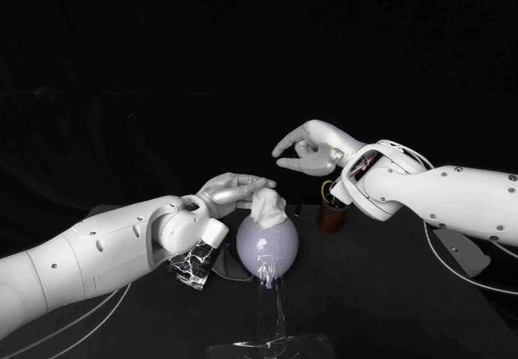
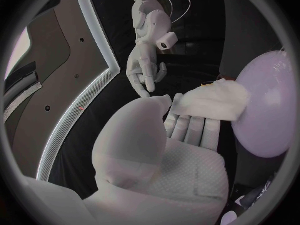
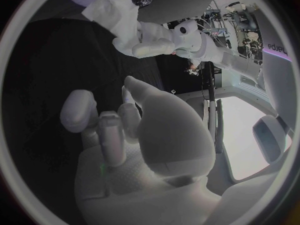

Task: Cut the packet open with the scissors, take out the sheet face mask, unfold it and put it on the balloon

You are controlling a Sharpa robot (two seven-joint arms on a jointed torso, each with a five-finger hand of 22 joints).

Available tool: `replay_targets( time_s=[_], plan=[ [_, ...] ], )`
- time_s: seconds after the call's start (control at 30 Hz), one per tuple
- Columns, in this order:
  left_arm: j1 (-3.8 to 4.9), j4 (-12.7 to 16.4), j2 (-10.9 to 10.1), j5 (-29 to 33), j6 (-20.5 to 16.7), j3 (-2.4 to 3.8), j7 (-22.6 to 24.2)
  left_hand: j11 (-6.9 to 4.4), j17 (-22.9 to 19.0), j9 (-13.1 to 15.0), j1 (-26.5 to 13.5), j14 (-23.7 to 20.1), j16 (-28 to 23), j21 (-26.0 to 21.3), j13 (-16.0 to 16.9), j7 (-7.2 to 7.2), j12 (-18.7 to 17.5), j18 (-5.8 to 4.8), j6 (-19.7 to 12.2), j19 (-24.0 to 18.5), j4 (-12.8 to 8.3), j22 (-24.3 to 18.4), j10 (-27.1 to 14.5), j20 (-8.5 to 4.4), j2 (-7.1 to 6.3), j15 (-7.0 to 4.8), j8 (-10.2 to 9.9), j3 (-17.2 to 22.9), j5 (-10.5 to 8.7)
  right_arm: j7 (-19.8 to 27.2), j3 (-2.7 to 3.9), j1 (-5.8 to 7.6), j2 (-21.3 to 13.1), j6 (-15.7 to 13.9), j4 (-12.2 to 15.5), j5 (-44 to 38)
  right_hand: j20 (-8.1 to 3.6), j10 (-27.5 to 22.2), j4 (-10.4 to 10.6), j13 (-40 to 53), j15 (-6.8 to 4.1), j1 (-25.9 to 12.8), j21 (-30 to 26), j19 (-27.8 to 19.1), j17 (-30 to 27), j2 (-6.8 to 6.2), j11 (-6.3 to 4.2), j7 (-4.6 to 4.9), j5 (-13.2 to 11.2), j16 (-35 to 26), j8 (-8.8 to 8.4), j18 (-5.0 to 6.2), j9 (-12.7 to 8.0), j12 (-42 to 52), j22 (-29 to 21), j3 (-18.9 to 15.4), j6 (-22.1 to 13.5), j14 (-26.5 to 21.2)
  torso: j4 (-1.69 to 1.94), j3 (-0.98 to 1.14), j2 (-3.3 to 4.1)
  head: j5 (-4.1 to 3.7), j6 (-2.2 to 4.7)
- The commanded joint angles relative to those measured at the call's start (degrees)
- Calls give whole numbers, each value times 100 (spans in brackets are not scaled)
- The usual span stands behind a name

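Packet (image 1: pixel 194 263) lies at nine o'clock of the balloon (image 1: pixel 268 243). Left hand (image 1: pixel 230 191) pinches the sheet face mask (image 1: pixel 266 207), bunched at the balloon's twelve o'clock. Right hand (image 1: pixel 308 155), at one o'clock, is empty with fingers apart. Judged step: placement. Next, the mask needs unfolding, probably with both hands.

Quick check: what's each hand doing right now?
Left hand: holding the face mask against the balloon.
Right hand: open, empty.

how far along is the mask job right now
Done: the mask is out; the crumpled packet lies beside the balloon. In hand: the left hand holds the mask, bunched, on the balloon's top. Left: spreading it flat. The right hand hovers empty.
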Motion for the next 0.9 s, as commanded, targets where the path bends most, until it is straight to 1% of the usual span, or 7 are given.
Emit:
replay_targets(
  time_s=[0.03,0.1,0.43,0.53,0.6,0.7,0.9],
  plan=[
    [10,28,-7,54,245,7,68,31,-11,-11,-23,12,-38,-25,-6,363,-31,87,-11,7,6,-9,-35,17,161,18,10,103,17,-264,-1,-25,3,-197,15,-802,-2,1,-7,379,-30,-59,27,-2,1509,-35,-13,-18,-45,20,32,47,-3,16,338,62,63,598,0,-8,3,6,-25],
    [10,32,-17,71,269,7,69,45,-19,-29,-68,-8,-58,-18,-7,381,-34,98,-57,32,13,-2,-79,14,342,28,-19,263,18,-303,-4,-50,-4,-199,41,-924,-5,11,-18,385,-35,-97,46,8,1509,-58,-18,-24,-65,20,45,44,-2,24,351,117,84,598,-1,-9,3,15,-42],
    [12,50,-56,210,203,8,49,70,-46,-72,-489,-53,-130,38,2,399,-18,132,-118,247,-3,8,-191,-2,524,49,-49,859,16,-514,-16,-205,-110,-447,318,-1456,-19,59,16,411,-58,-298,126,55,1509,-128,-51,-67,-179,20,104,29,7,66,399,262,157,598,-9,-2,-9,21,-90],
    [15,63,-71,220,32,7,21,65,-46,-66,-503,-47,-132,41,5,401,-10,133,-94,269,-9,6,-167,-4,524,47,-32,916,16,-592,-20,-226,-159,-484,422,-1531,-24,59,18,407,-64,-310,126,58,1509,-126,-58,-74,-210,20,112,29,9,60,401,290,163,598,-14,1,-5,19,-57],
    [16,52,-79,224,-79,7,17,78,-57,-65,-534,-85,-162,-46,2,418,-19,96,-92,148,-31,-22,-164,12,422,65,-20,989,14,-635,-22,-237,-189,-496,477,-1566,-27,63,15,409,-68,-318,124,59,1509,-134,-62,-78,-233,20,119,29,11,63,402,306,169,598,-12,5,-14,-11,-43],
    [17,32,-97,228,-221,6,1,83,-65,-67,-562,-111,-181,-93,-1,419,-23,80,-107,80,-31,-25,-178,17,367,73,-20,1022,13,-682,-26,-250,-220,-474,515,-1573,-31,69,21,412,-72,-352,135,68,1509,-156,-65,-82,-268,20,128,26,13,66,409,320,172,598,-16,-7,-25,-9,-86],
    [18,7,-107,230,-322,4,-41,85,-71,-66,-580,-136,-199,-131,0,417,-22,63,-113,24,-32,-24,-186,21,342,81,-15,1053,14,-715,-34,-369,-303,-468,599,-1537,-36,68,46,406,-76,-420,98,58,1509,-197,-68,-85,-340,20,131,31,10,55,398,342,157,598,-2,-2,-26,4,-127]
  ],
)
